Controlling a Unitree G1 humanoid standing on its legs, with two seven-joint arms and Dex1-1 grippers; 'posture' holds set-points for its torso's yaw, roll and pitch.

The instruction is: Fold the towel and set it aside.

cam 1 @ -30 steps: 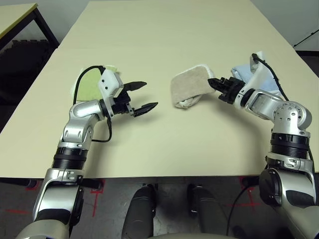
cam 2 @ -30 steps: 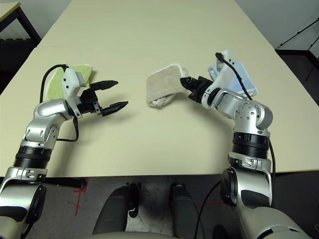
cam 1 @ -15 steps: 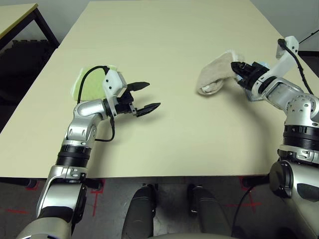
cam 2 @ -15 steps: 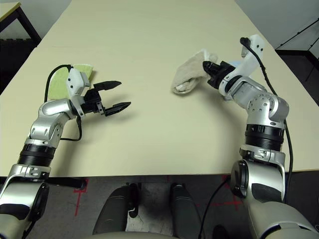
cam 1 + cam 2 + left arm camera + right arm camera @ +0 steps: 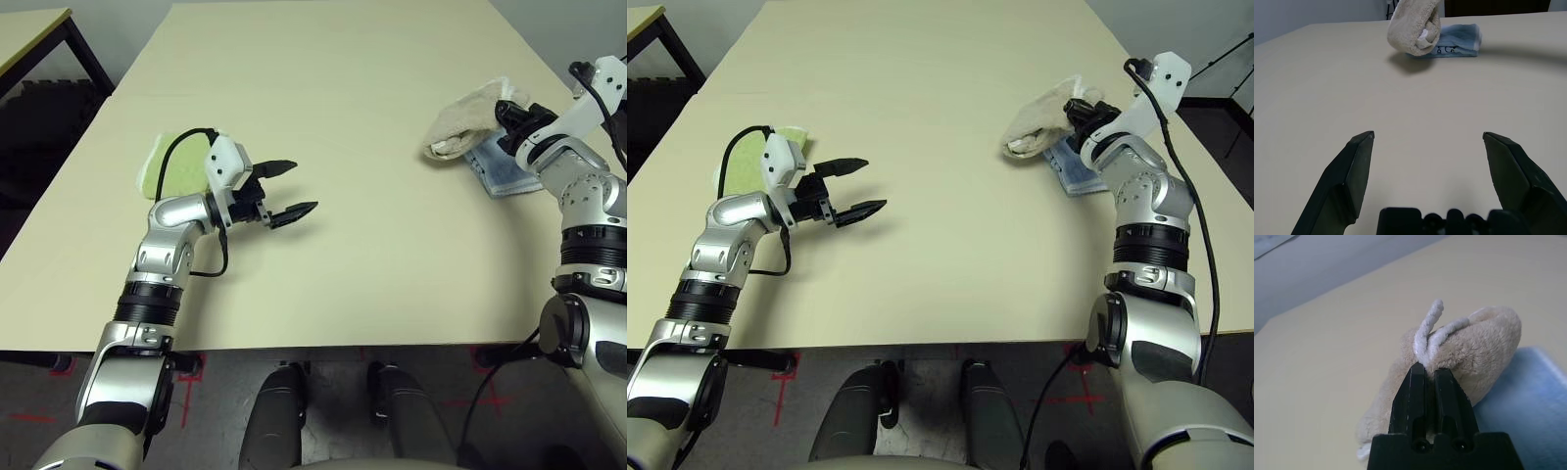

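The beige-tan towel (image 5: 465, 119), folded into a thick bundle, hangs at the table's far right, partly over a light-blue towel (image 5: 503, 168). My right gripper (image 5: 508, 112) is shut on its white-stitched edge (image 5: 1431, 333), which sticks up past the fingertips. In the left wrist view the towel (image 5: 1414, 28) shows lifted, its low end just above the table with a shadow beneath. My left gripper (image 5: 285, 188) stands open over bare table at the left, nothing between its fingers (image 5: 1354, 174).
A lime-green towel (image 5: 174, 166) lies flat behind my left arm near the table's left edge. A black cable loops over the left wrist. The table's right edge runs close to the light-blue towel (image 5: 1073, 171). A second table corner shows far left.
My right gripper has carried the beige towel from the table's middle to the far right, over the light-blue towel. The left gripper has stayed open in about the same place.
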